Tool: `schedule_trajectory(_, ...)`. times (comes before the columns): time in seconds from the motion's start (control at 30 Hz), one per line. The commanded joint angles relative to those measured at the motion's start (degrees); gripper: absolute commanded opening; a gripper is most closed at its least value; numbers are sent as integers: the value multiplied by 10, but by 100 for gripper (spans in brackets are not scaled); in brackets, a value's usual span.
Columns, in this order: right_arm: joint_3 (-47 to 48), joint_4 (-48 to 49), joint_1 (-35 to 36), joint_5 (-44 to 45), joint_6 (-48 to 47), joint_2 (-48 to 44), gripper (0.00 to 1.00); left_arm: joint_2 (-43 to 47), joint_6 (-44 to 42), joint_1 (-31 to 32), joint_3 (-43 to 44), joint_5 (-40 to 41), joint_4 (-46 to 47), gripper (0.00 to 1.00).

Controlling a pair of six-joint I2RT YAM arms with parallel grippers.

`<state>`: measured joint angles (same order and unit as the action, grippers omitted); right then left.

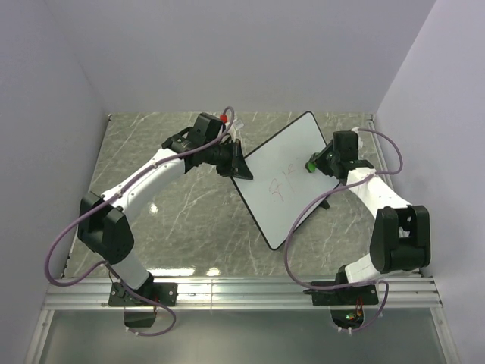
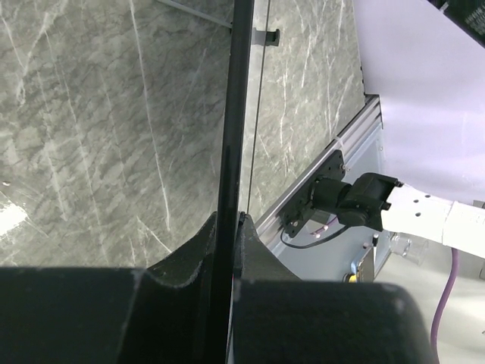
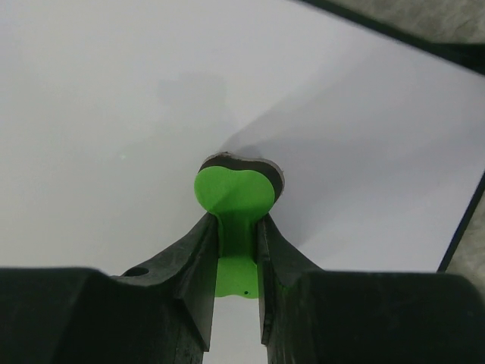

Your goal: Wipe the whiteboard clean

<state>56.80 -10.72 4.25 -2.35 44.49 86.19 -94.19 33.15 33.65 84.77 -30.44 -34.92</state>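
The whiteboard (image 1: 284, 178) lies tilted in the middle of the table, white with a thin black rim, with red scribbles (image 1: 277, 186) near its centre. My left gripper (image 1: 237, 164) is shut on the board's left edge; in the left wrist view the black rim (image 2: 231, 136) runs between the jaws (image 2: 229, 227). My right gripper (image 1: 314, 164) is shut on a small green eraser (image 3: 236, 199) with a dark pad, pressed against the white board surface (image 3: 114, 114) near its right side. The eraser also shows in the top view (image 1: 310, 164).
The grey marbled tabletop (image 1: 174, 212) surrounds the board. An aluminium rail (image 1: 242, 288) runs along the near edge by the arm bases. White walls close in the back and both sides. The right arm's base (image 2: 348, 199) shows in the left wrist view.
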Motion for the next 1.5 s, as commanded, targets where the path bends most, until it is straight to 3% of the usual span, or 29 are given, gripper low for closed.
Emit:
schedule_trajectory(0.0,0,-54,72,-100,21,5,0,-51,-96,16,-2,133,-68,0)
schedule_trajectory(0.37,67,-81,112,-111,46,-10,0,-71,-106,17,8,124,-61,0)
schedule_trajectory(0.63,224,-112,107,-117,24,104,0,-69,-113,16,16,129,-74,0)
schedule_trajectory(0.73,241,-120,106,-114,21,125,0,-66,-111,16,15,126,-74,0)
schedule_trajectory(0.97,166,-120,109,-146,13,80,0,-65,-106,16,12,127,-71,0)
schedule_trajectory(1.23,-68,-101,114,-157,17,-92,0,-76,-102,16,27,129,-70,0)
schedule_trajectory(1.47,-14,-120,101,-155,-2,-51,0,-81,-102,16,35,129,-71,0)
